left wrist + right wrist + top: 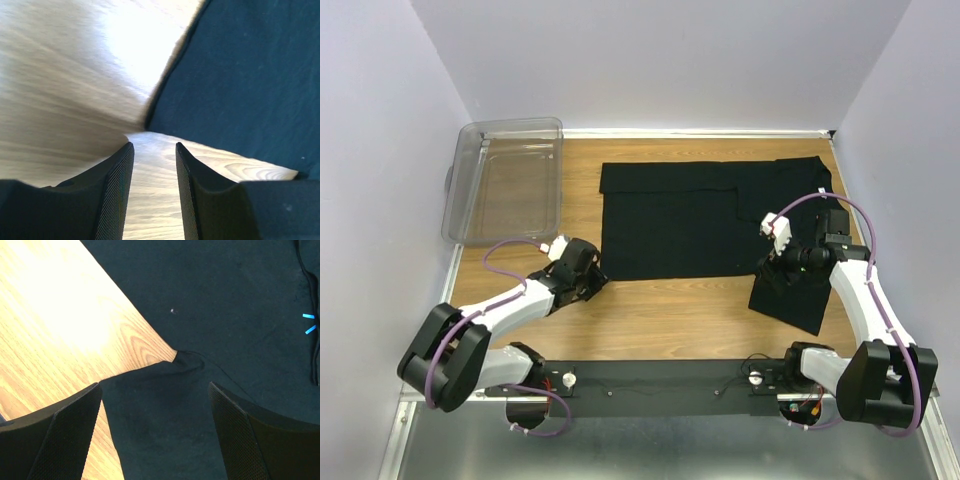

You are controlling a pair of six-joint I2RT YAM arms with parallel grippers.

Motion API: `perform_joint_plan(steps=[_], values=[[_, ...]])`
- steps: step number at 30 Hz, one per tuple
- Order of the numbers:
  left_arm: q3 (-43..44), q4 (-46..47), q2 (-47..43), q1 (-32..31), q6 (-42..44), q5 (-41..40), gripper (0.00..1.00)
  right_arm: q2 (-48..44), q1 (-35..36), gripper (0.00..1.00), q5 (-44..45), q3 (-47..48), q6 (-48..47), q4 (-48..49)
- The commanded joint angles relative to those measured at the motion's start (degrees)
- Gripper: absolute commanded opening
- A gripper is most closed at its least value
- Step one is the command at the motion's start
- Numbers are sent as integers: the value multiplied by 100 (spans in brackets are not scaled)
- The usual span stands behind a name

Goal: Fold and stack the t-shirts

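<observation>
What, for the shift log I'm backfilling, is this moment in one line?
left gripper open, empty, at t-shirt corner | right gripper open, over t-shirt | t-shirt spread on table

Even overhead light; glare whitens the worktop (125, 45) in both wrist views, the left one smeared with blur.
</observation>
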Motion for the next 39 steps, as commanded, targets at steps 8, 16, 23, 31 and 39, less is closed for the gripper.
perform_joint_plan(steps=[8, 16, 23, 31, 39], values=[[153, -12, 605, 15, -349, -261, 40, -148, -5, 93, -89, -51, -18, -136], [232, -320, 385, 59, -270, -912, 35, -113, -5, 93, -168, 36, -9, -189], [241, -66, 631, 173, -33, -895, 35, -156, -5, 93, -168, 45, -27, -250], [224, 295, 622, 182, 249, -570, 21, -130, -5, 93, -115, 36, -71, -285], [136, 541, 113, 305, 732, -412, 0, -174, -5, 94, 718, 168, -395, -347]])
